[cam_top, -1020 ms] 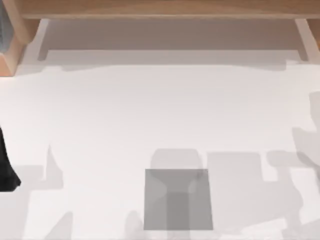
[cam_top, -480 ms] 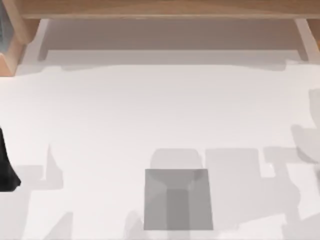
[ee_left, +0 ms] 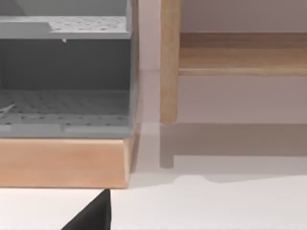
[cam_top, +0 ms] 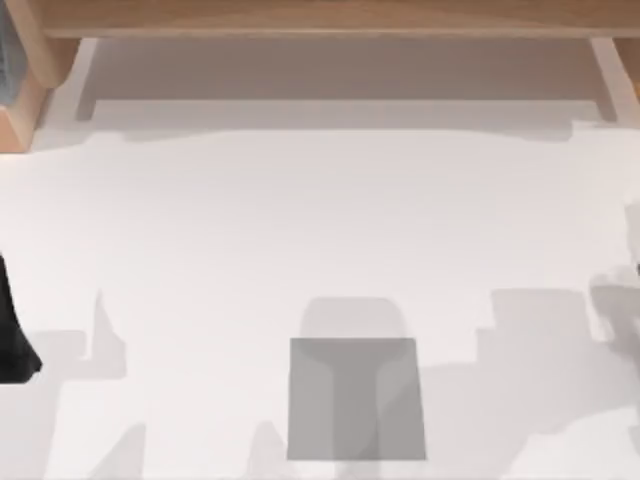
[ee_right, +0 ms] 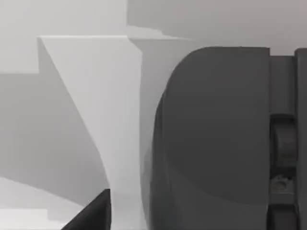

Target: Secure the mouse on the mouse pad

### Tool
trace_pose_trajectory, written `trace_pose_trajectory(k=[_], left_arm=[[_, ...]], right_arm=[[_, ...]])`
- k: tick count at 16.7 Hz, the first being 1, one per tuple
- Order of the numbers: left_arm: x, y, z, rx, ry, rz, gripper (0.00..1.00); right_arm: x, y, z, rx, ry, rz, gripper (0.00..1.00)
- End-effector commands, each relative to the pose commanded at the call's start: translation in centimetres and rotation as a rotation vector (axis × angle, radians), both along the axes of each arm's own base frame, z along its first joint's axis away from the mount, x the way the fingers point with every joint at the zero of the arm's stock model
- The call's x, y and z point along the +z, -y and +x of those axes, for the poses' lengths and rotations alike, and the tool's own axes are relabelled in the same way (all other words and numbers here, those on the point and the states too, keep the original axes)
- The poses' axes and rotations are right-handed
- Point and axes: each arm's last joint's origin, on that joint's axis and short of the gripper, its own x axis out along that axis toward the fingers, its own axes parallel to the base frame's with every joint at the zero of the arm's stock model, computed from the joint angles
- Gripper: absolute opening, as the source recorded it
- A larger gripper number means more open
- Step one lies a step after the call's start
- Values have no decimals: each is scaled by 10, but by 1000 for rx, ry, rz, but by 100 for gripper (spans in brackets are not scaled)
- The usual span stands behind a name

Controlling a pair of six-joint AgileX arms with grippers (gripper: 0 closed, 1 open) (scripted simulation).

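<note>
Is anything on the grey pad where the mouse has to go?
No. The mouse pad lies bare, and nothing visible stands on the table around it. The mouse is close in the right wrist view.

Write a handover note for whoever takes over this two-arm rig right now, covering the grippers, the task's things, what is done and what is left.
Left arm: parked at the table's left edge.
Right arm: off toward the table's right side. Its wrist view has the mouse close up, and I cannot confirm a grip.
Mouse pad: flat at the near middle of the table, nothing on it.
Done: mouse probably picked up.
Left: bring the mouse over the pad, set it down, release.
</note>
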Motion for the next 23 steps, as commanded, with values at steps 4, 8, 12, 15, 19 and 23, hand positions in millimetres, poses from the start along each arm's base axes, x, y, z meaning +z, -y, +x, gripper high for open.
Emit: trace_pose_trajectory(k=[4,8,12,15,19,23], left_arm=[[0,0,0,0,0,0,100],[0,0,0,0,0,0,100],[0,0,0,0,0,0,100],[0,0,0,0,0,0,100],[0,0,0,0,0,0,100],[0,0,0,0,0,0,100]], right_arm=[[-15,0,-3,0,-6,0,100],[-15,0,-3,0,-6,0,92],[-15,0,-3,0,-6,0,62],[-15,0,-3,0,-6,0,40],[-15,0,-3,0,-6,0,10],[-15,0,-3,0,-6,0,0]])
